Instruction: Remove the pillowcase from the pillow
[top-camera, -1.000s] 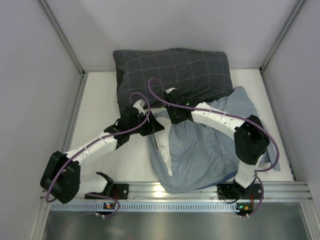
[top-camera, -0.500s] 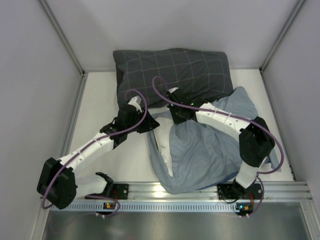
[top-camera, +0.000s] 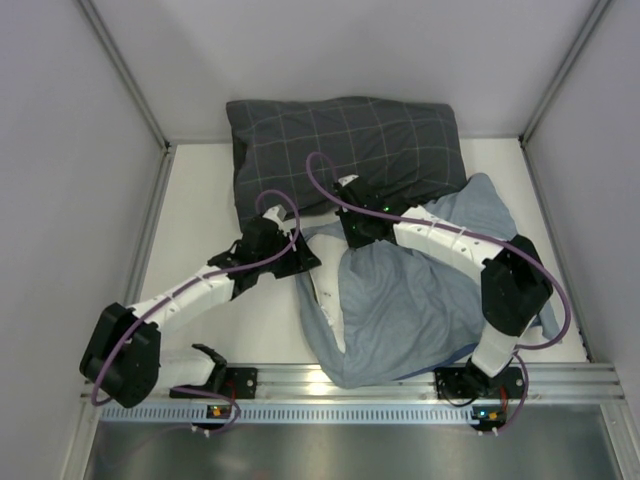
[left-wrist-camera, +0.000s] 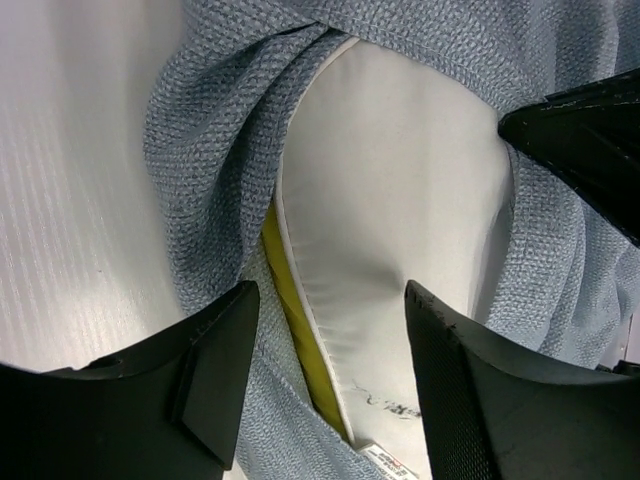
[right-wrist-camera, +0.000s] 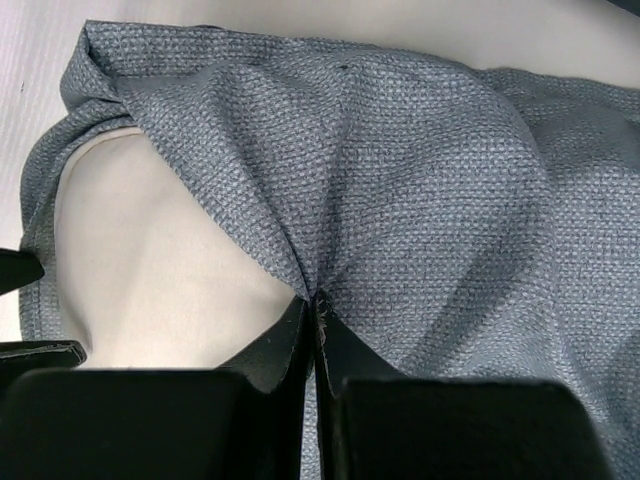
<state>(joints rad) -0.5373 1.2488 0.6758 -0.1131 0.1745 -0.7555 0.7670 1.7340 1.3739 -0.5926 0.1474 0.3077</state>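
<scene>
Blue-grey cloth is pinched between the closed fingers of the right gripper (right-wrist-camera: 312, 300), which has a gathered fold of the pillowcase (right-wrist-camera: 430, 180) in its grip, the weave pulling into creases that fan out from the tips. Just to one side of that fold the white pillow (right-wrist-camera: 150, 240) shows through the case's open mouth.

The left gripper (left-wrist-camera: 330, 295) stands with its fingers (left-wrist-camera: 225, 370) well apart, one on each side of the bared pillow edge, where yellow piping (left-wrist-camera: 290, 330) runs along the seam; they clamp nothing.

From above, both grippers meet at the far left corner of the covered pillow, which lies on the right half of the white table (top-camera: 200, 220), its near end by the rail. A dark grey checked pillow (top-camera: 340, 140) lies behind it, against the back wall.
</scene>
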